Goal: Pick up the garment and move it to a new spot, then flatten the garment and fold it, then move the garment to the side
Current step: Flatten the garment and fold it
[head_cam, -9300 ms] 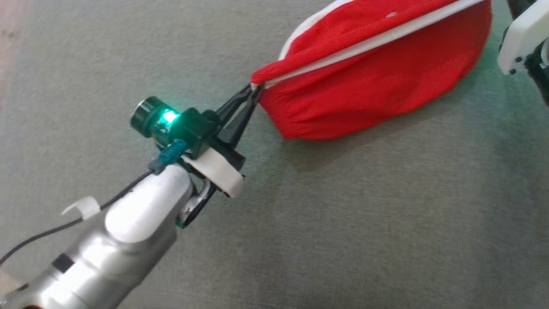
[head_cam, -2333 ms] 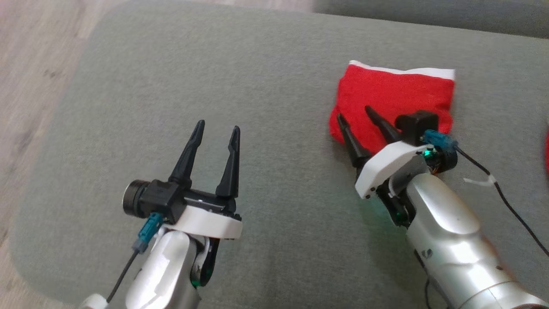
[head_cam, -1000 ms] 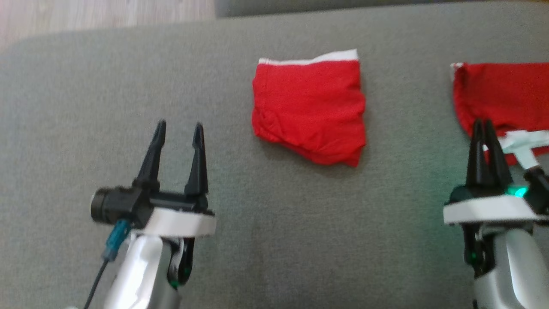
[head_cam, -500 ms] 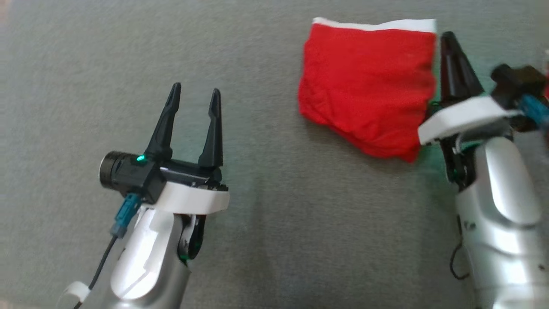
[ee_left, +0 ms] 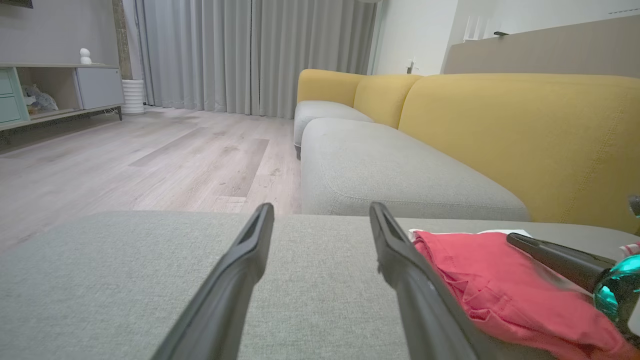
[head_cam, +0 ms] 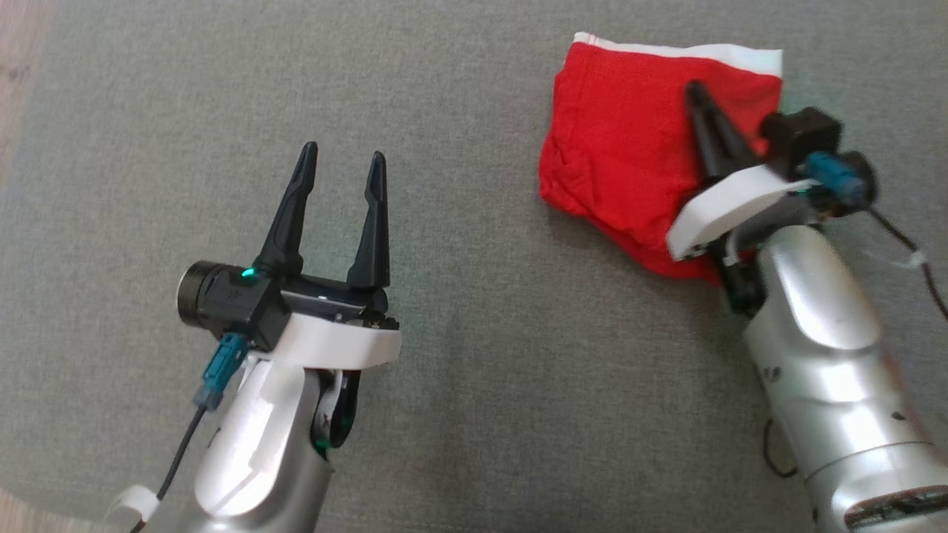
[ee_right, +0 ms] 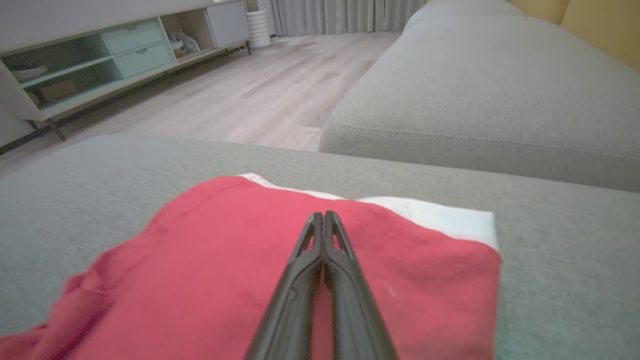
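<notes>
The folded red garment (head_cam: 615,148) (ee_left: 480,270) (ee_right: 210,250) lay on the grey seat cushion (head_cam: 481,333) (ee_left: 125,260), toward its far right part. Its white waistband (head_cam: 689,50) (ee_right: 435,215) ran along the side nearest the cushion's far edge, with a strip of bare cushion between band and edge. The garment's near left edge was rumpled and its near corner was hidden under the right arm.

The right pincer (head_cam: 695,90) (ee_right: 320,215) was clenched, its two dark fingers pressed together with no cloth visible between the tips. It lay over the middle of the garment and pointed at the waistband. Whether the fingers touched the cloth could not be told.

The left pincer (head_cam: 344,152) (ee_left: 321,207) was released, fingers spread wide and holding nothing. It sat over bare cushion, well apart from the garment and to its left.

Bare cushion stretched from the garment's left edge to the cushion's left edge, and the whole near half was bare as well. Pale wood floor (head_cam: 15,59) (ee_left: 150,160) showed past the left edge and at the rounded near left corner. Beyond the far edge came a narrow gap and then a second grey seat cushion (ee_left: 390,170) (ee_right: 480,100). A yellow backrest (ee_left: 525,130) stood along the right side.
</notes>
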Controlling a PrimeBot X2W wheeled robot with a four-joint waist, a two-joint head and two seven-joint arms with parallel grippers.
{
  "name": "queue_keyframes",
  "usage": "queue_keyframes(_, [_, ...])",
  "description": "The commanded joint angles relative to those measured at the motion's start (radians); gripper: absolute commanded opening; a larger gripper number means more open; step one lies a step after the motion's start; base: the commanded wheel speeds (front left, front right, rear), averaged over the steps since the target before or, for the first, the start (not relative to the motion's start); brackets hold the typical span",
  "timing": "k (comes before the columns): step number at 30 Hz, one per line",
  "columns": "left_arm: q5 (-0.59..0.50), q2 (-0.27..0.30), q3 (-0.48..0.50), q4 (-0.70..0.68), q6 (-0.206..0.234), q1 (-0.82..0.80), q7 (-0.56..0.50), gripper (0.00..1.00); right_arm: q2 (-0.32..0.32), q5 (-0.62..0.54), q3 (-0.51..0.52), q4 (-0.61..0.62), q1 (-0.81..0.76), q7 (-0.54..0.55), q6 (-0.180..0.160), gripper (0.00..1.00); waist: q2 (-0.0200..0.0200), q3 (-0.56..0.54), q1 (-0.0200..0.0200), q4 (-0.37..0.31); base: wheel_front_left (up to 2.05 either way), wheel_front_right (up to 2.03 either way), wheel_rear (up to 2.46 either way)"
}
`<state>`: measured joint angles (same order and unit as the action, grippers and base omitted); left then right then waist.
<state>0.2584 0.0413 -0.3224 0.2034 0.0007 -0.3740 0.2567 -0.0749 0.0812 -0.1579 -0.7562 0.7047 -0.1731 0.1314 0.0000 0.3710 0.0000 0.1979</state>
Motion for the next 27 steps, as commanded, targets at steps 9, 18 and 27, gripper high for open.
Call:
queue_keyframes(9, [0.001, 0.009, 0.026, -0.025, 0.003, -0.009, 0.005, 1.00, 0.024, 0.129, -0.291, -0.062, -0.026, 0.081, -0.001, 0.00, 0.0000, -0.041, 0.0000, -0.014, 0.00, 0.00, 0.00])
queue_keyframes(18, [-0.013, 0.009, 0.061, -0.021, -0.002, 0.013, 0.005, 1.00, 0.025, 0.172, -0.294, -0.111, -0.010, 0.019, -0.001, 0.00, 0.0000, -0.084, 0.0000, -0.054, 0.00, 0.00, 0.00])
queue_keyframes(27, [-0.027, 0.009, 0.081, -0.020, -0.013, 0.053, 0.005, 1.00, -0.020, 0.156, -0.117, 0.025, -0.053, -0.079, -0.001, 0.00, 0.0000, -0.155, 0.0000, -0.137, 0.00, 0.00, 0.00])
